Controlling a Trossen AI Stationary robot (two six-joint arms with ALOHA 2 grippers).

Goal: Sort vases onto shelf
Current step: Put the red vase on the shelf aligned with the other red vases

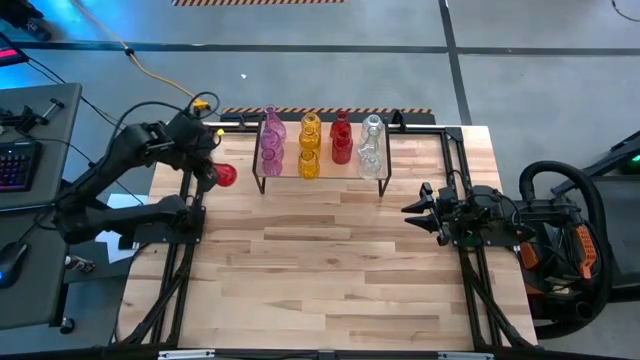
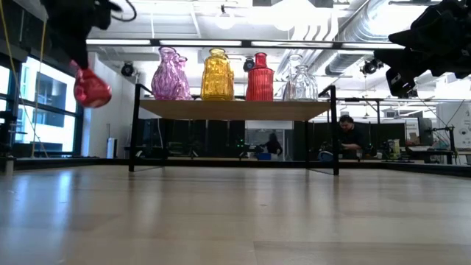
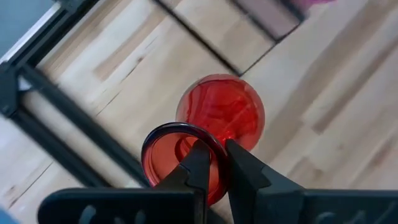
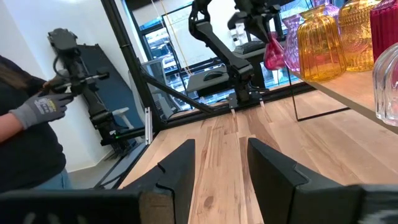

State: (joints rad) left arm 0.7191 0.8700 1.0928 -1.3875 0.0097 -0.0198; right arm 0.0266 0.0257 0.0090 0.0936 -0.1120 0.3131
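A small red glass vase (image 1: 226, 175) hangs in the air off the shelf's left end, with my left gripper (image 1: 210, 168) shut on it. In the low view this vase (image 2: 91, 88) is well above the tabletop. The shelf (image 1: 326, 171), a light wooden top on thin black legs, stands at the far middle of the table. On it stand pink vases (image 1: 272, 146), yellow vases (image 1: 309, 146), red vases (image 1: 341, 140) and clear vases (image 1: 371, 146), in rows by colour. My right gripper (image 1: 418, 212) waits open at the table's right edge, pointing level toward the left. My left gripper holds the red vase by the rim of its mouth (image 3: 219, 142). One finger (image 3: 198, 163) is inside the mouth and the other (image 3: 244, 167) outside the neck. The fingers come steeply from above. The vase hangs below them, tilted and clear of the table, its round body (image 3: 224, 109) lowest.
Bare wooden tabletop (image 1: 320, 270) lies in front of the shelf and between the arms. Black frame rails (image 1: 180, 250) run along the table's left and right edges. A person's gloved hand (image 4: 43, 109) shows beyond the table. A desk with a keyboard (image 1: 15, 165) stands at the left.
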